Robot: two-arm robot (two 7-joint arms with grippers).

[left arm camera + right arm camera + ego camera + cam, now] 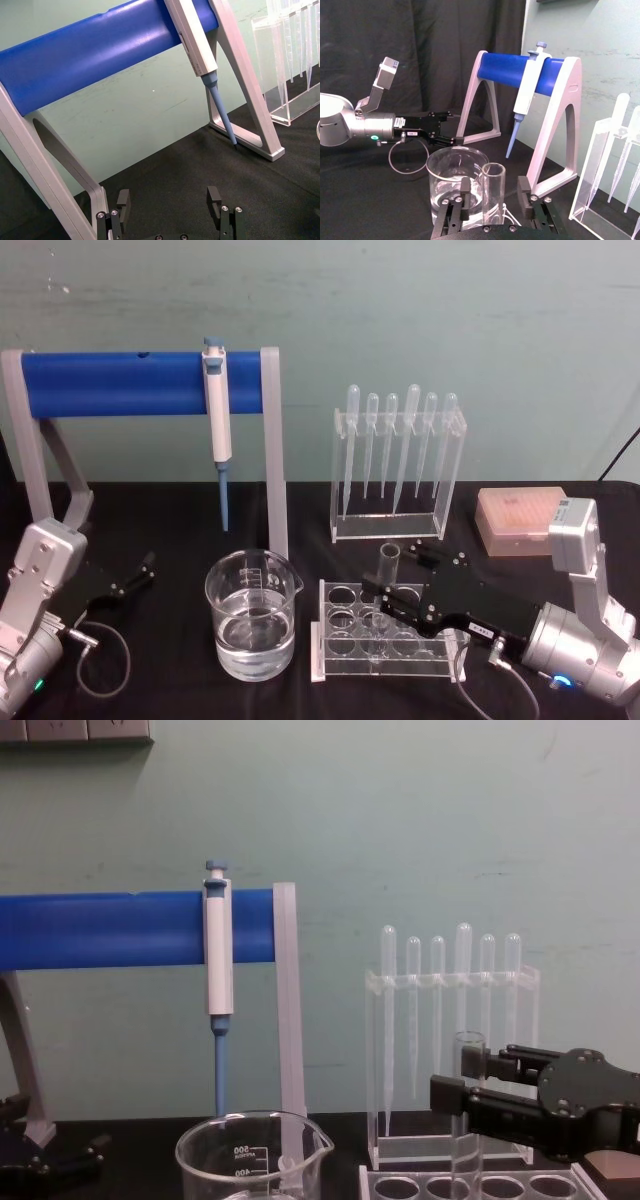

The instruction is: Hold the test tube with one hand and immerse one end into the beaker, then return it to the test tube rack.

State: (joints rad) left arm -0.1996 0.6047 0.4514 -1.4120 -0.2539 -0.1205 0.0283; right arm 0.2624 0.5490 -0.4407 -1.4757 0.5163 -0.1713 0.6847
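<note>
Head view: nearest, the right claw (392, 592) straddles the test tube (388, 562), its jaws parted on either side, nothing gripped; the tube stands upright in the clear rack (385, 645) just right of the beaker (251, 613). Left of the beaker, the left claw (138, 572) rests open on the worktop (170, 530). Beyond the beaker hangs the pipettor (217, 410). A glancing closure could tip the tube or drag the rack.
</note>
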